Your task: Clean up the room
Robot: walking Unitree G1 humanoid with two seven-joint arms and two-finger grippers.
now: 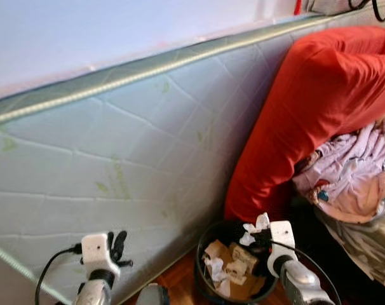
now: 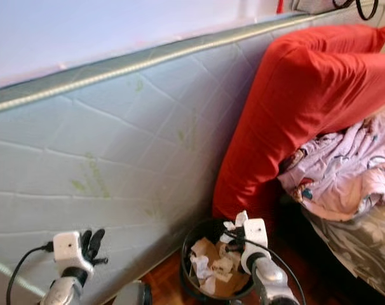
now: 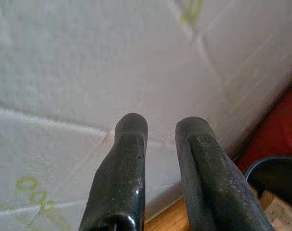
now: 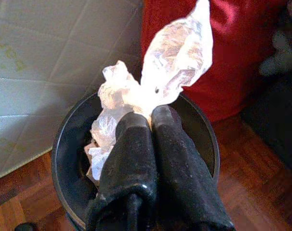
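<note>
A black round waste bin (image 1: pixel 205 279) stands on the wooden floor beside the mattress, holding crumpled paper and cardboard scraps (image 1: pixel 234 260). My right gripper (image 1: pixel 255 234) hovers over the bin's rim, shut on a crumpled clear plastic wrapper (image 4: pixel 160 67) that sticks out past the fingertips. In the right wrist view the bin (image 4: pixel 64 149) lies directly below the wrapper. My left gripper (image 1: pixel 119 244) is raised near the mattress side, its fingers (image 3: pixel 131 159) slightly apart and holding nothing.
A pale quilted mattress (image 1: pixel 116 152) leans along the left. A large red pillow (image 1: pixel 313 101) rests against it above the bin. Pink patterned bedding (image 1: pixel 357 171) is piled at the right. Wooden floor (image 4: pixel 261 192) shows around the bin.
</note>
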